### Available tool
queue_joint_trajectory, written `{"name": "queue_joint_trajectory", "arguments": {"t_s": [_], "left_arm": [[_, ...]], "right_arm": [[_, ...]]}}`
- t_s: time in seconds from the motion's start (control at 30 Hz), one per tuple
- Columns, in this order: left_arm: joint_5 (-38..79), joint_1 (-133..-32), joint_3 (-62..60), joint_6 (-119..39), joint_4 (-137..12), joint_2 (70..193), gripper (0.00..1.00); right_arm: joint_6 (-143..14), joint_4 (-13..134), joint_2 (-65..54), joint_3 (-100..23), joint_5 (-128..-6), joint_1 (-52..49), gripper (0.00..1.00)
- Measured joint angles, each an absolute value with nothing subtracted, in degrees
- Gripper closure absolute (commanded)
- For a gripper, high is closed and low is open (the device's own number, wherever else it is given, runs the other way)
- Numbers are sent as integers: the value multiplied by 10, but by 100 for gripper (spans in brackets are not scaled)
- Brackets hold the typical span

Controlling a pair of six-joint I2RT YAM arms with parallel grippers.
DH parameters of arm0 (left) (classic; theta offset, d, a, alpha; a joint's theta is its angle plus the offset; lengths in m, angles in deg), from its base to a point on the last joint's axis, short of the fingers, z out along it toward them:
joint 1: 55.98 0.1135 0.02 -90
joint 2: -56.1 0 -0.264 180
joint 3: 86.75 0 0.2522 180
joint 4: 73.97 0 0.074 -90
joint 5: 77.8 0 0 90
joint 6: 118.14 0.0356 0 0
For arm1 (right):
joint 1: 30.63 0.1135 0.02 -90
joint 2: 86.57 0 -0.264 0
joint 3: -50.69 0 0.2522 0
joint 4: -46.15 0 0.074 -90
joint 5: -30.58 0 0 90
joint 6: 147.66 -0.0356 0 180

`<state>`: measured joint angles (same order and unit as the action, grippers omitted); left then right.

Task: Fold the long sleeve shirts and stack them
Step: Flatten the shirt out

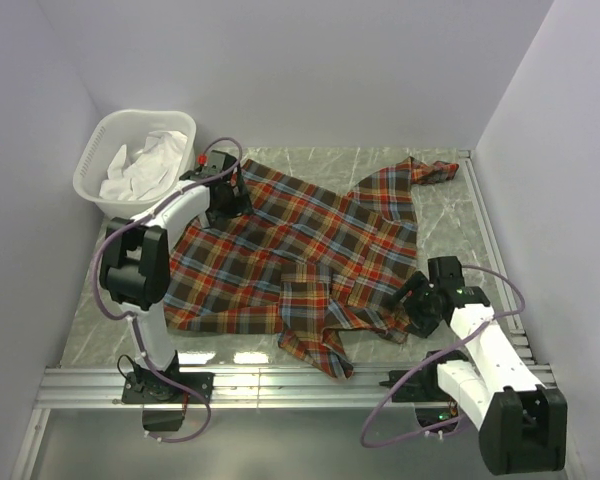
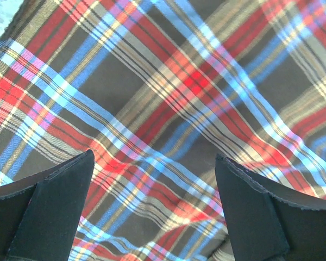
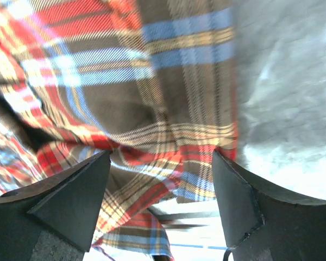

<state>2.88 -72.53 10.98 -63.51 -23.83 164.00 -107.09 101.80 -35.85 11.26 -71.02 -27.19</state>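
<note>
Across the middle of the table (image 1: 455, 235) the shirt (image 1: 300, 255) lies spread; a clean fold, I judge, needs both arms pinching its edges together. Only the overhead view shows the basket (image 1: 88, 165) beside it; only the wrist views show the left gripper (image 2: 152, 163) and right gripper (image 3: 160, 157) gaping, unclenched.

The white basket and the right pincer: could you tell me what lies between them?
Top view: the plaid shirt, with the left pincer over its far corner.
</note>
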Motion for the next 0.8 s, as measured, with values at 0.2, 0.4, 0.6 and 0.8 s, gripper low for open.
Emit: {"name": "queue_joint_trajectory", "arguments": {"t_s": [0.2, 0.4, 0.6, 0.8], "left_arm": [[32, -718, 117, -635, -232, 1674, 1], [33, -718, 117, -634, -226, 1677, 1], [31, -718, 111, -635, -229, 1678, 1], [18, -718, 90, -640, -229, 1689, 2]], "right_arm": [[-1071, 1009, -346, 106, -707, -294, 26], [-1057, 1004, -370, 26, -666, -272, 40], [-1059, 945, -323, 31, -665, -244, 43], [-1073, 894, -221, 62, -669, -226, 47]]}}
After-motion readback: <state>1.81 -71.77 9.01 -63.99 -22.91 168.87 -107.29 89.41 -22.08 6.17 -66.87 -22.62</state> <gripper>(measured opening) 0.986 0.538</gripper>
